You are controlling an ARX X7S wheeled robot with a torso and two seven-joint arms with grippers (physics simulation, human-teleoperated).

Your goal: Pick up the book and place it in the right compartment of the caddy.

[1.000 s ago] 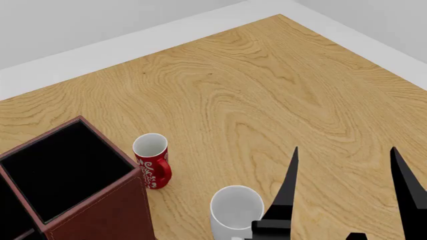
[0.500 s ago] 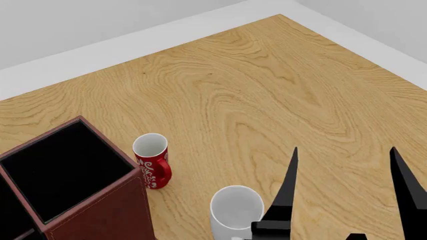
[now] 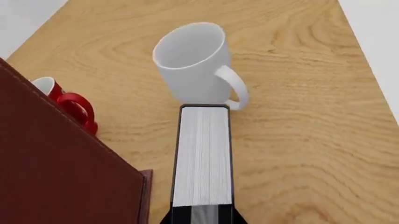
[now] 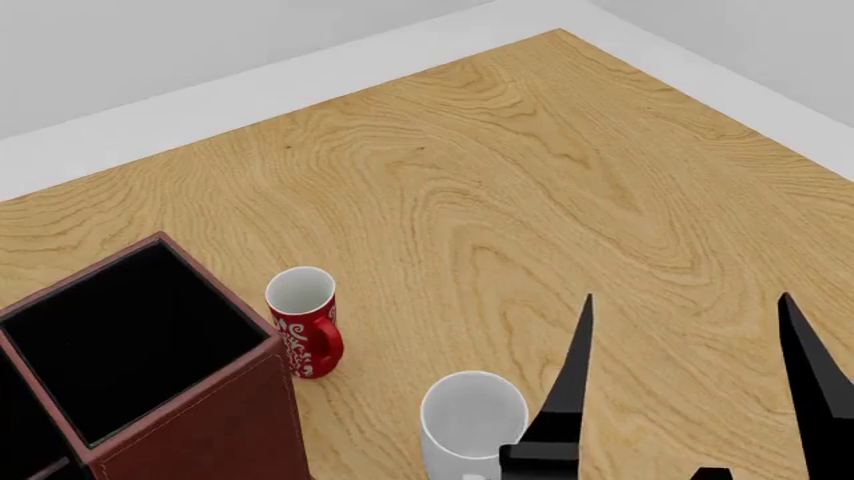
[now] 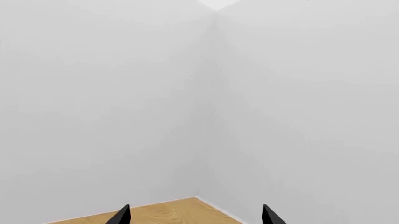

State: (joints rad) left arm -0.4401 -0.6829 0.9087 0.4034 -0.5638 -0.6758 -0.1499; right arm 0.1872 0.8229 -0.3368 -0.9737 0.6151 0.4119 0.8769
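Black covers and white page edges mark the book [image 3: 201, 156], clamped in the left gripper [image 3: 201, 215] above the wooden table [image 4: 534, 190], its far end just beside the white mug [image 3: 190, 63]. The caddy [image 4: 200, 425] and its right compartment [image 4: 127, 335] stand nearby, beside a red mug [image 4: 304, 335]. The right gripper [image 4: 683, 385] points upward, its 2 fingers spread and empty.
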